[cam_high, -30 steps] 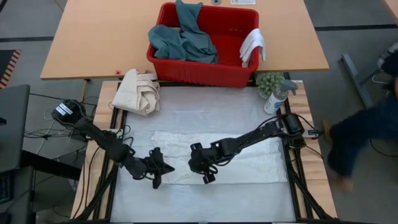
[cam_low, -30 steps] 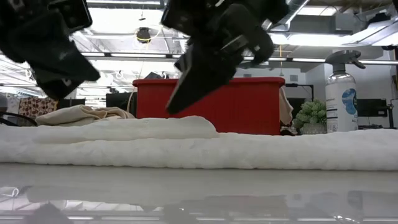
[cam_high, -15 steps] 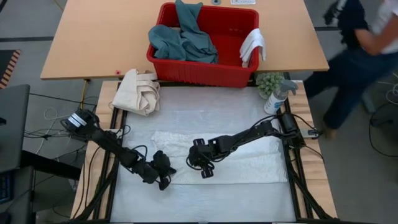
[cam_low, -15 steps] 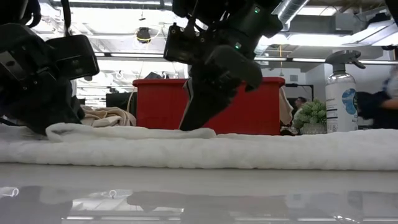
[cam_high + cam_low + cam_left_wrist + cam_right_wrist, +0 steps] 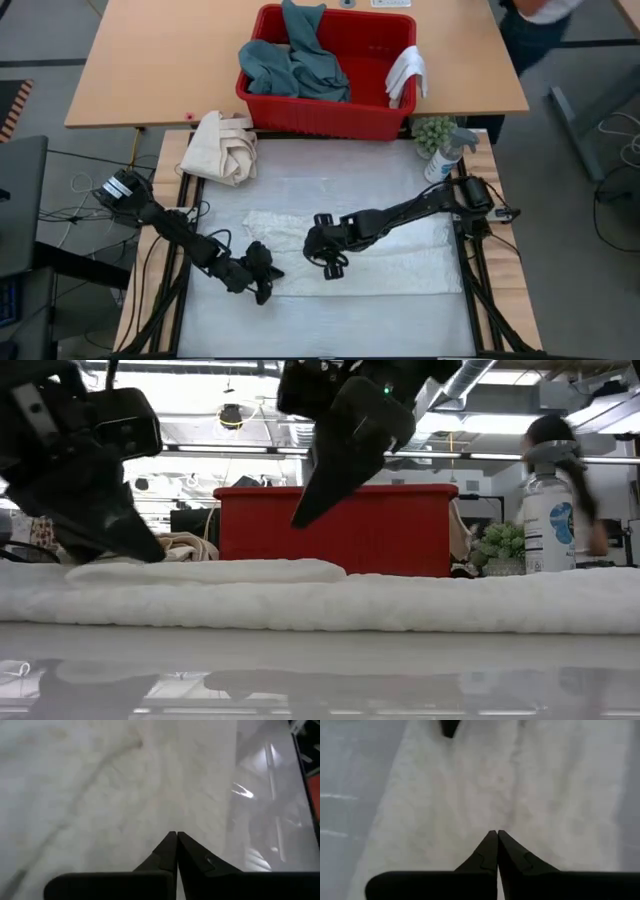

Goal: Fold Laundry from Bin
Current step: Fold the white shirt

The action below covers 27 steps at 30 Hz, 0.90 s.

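A white textured towel (image 5: 400,255) lies folded in a long strip across the table's middle. My left gripper (image 5: 264,283) is shut at the towel's near left corner, low on its upper layer (image 5: 200,571). My right gripper (image 5: 335,268) is shut and hangs a little above the towel's middle (image 5: 302,518). The red bin (image 5: 320,118) stands on the far table, with a teal-green garment (image 5: 295,65) piled in it and a small white cloth (image 5: 407,72) draped over its right rim. No khaki trousers show. My left gripper comes slanting down from the table's left with its fingers shut (image 5: 176,836). In the low view their tip reaches the left end of the towel's upper folded layer (image 5: 160,564). Whether it presses on the cloth or stops just short, I cannot tell. The towel lies flat.
A cream canvas bundle (image 5: 225,145) lies at the table's far left corner. A spray bottle (image 5: 445,155) and a small green plant (image 5: 432,130) stand at the far right. A person moves in the room beyond the far right.
My left gripper has come down from above onto the towel's near left corner. My right gripper dipped to the towel, then rose and drew a little toward the far edge. The towel's raised upper fold has flattened.
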{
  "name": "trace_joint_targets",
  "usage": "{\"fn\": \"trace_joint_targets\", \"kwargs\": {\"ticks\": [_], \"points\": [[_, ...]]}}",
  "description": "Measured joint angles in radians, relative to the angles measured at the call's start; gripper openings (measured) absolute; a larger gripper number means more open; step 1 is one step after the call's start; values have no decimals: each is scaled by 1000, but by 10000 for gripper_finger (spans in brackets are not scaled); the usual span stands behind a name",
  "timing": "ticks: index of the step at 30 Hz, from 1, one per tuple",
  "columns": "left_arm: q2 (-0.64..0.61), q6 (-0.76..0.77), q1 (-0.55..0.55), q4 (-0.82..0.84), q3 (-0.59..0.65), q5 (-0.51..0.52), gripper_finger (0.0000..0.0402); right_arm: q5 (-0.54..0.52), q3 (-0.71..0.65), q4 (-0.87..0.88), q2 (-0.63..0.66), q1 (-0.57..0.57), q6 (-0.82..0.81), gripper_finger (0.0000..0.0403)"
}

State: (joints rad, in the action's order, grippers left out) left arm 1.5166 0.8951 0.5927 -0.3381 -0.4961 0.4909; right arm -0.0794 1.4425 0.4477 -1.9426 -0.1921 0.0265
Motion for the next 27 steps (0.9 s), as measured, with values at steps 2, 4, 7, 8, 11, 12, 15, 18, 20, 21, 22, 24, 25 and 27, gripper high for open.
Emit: {"fn": "trace_joint_targets", "kwargs": {"ticks": [2, 4, 7, 8, 11, 12, 15, 18, 20, 21, 22, 24, 25, 27], "points": [[-33, 0, -9, 44, 2, 18, 0, -10, 0, 49, 33, 10, 4, 40], [-76, 1, -20, 78, 2, 27, 0, -10, 0, 121, 74, 20, -4, 44], [-150, 5, -43, 106, 2, 41, 0, -3, 0, 285, 151, 30, -50, 48], [-175, 5, -52, 103, 2, 47, 0, -1, 0, 355, 176, 31, -72, 50], [-253, -4, -87, 63, 2, 86, 0, 0, -10, 553, 250, 20, -187, 59], [-277, -8, -103, 43, 1, 99, 0, -1, -16, 627, 275, 14, -255, 63], [-325, -95, -161, -50, 1, 109, 0, -2, -67, 817, 339, -4, -526, 79], [-348, -213, -223, -172, 0, 48, 7, 0, -162, 921, 412, -40, -847, 101], [-349, -221, -260, -240, 0, 38, 16, 33, -235, 934, 467, -71, -1038, 114], [-348, -206, -277, -271, 0, 37, 22, 46, -273, 927, 496, -92, -1115, 118], [-348, -186, -299, -291, 0, 28, 26, 48, -310, 915, 525, -123, -1184, 118], [-349, -108, -345, -291, 0, -40, 33, 48, -381, 870, 581, -180, -1316, 111], [-348, -64, -367, -264, 0, -77, 35, 50, -417, 836, 615, -211, -1380, 103], [-338, -24, -410, -188, 0, -163, 35, 50, -482, 776, 669, -263, -1495, 86]]}}
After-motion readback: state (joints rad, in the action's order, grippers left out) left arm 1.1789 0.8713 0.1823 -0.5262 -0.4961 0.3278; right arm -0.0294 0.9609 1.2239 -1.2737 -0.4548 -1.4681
